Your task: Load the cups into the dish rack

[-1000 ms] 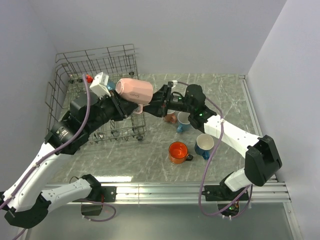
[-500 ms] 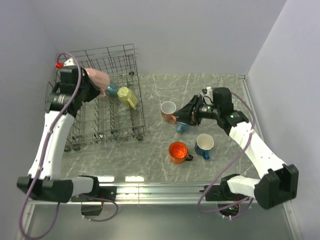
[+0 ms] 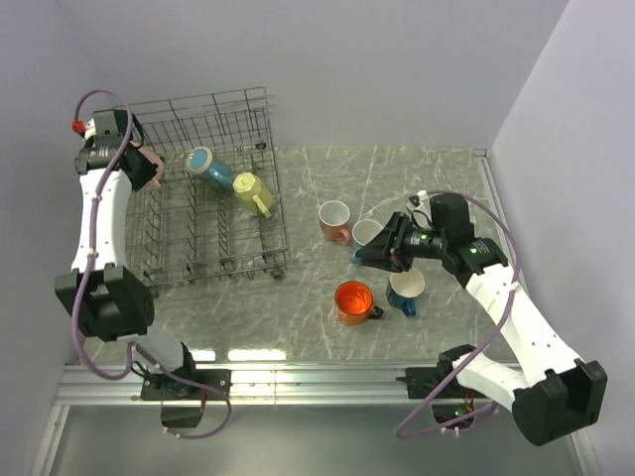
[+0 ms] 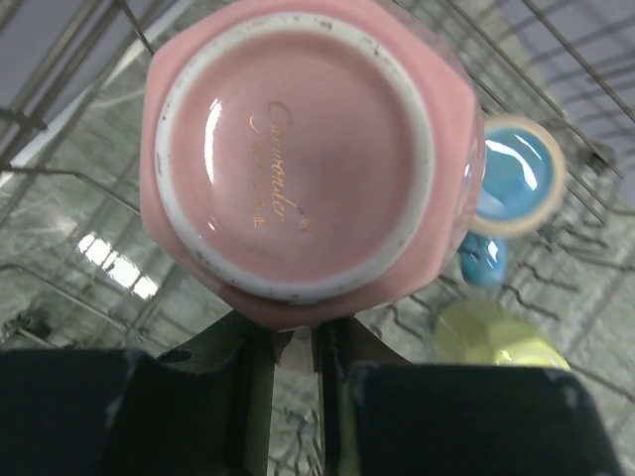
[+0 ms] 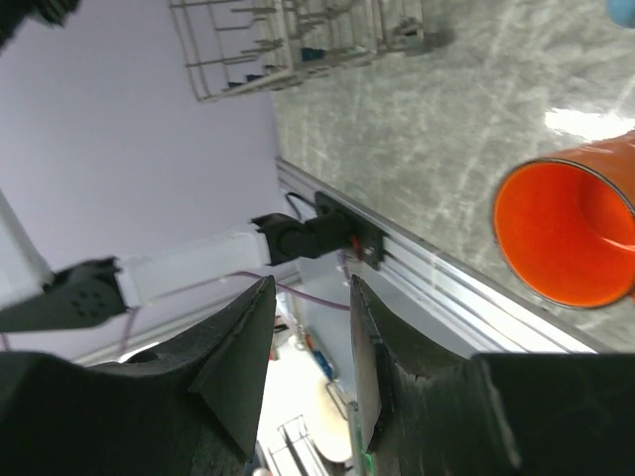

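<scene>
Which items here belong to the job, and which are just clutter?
Job: dish rack; pink mug in left gripper; teal mug, yellow mug in rack; salmon mug, light blue mug, dark blue mug, orange mug on table.
Not the job: purple cables, metal rail.

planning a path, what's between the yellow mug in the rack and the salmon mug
Top view: only the grey wire dish rack's side wall, then bare marble tabletop, separates the pale yellow ceramic mug from the salmon ceramic mug.
</scene>
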Controlling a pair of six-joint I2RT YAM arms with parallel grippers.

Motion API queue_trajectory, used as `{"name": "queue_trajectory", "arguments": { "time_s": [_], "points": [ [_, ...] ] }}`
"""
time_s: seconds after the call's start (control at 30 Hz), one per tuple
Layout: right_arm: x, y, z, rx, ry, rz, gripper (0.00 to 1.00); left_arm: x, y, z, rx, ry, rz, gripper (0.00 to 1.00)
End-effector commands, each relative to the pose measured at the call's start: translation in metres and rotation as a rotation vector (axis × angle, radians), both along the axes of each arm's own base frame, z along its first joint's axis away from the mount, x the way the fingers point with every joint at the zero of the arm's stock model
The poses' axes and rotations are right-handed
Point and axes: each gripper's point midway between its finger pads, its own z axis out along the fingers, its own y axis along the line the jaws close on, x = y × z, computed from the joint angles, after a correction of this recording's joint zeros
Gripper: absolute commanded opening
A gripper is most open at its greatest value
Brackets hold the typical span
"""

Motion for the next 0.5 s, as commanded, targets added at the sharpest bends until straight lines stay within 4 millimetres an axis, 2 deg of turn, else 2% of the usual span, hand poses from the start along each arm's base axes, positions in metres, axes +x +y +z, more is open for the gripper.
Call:
{"name": "queue_trajectory", "arguments": {
  "time_s": [0.0, 0.03, 0.1, 0.23, 0.47],
  "points": [
    [-0.001, -0.011, -0.004, -0.074, -0.05, 0.01, 0.43, 0.025, 0.035, 0.03, 0.058, -0.122, 0.051, 0.0],
    [0.0, -0.012, -0.007, -0.078, -0.042, 0.01, 0.43, 0.031, 0.038, 0.018, 0.044, -0.098, 0.043, 0.0],
    [0.003, -0.012, -0.014, -0.081, -0.021, 0.021, 0.43, 0.035, 0.047, 0.011, 0.056, -0.079, 0.036, 0.0],
    [0.006, -0.013, -0.021, -0.098, -0.025, 0.039, 0.42, 0.039, 0.062, -0.017, 0.109, 0.016, 0.051, 0.0],
    [0.01, -0.005, -0.06, -0.059, 0.064, 0.084, 0.41, 0.043, 0.064, -0.058, 0.105, 0.078, 0.03, 0.0]
  ]
}}
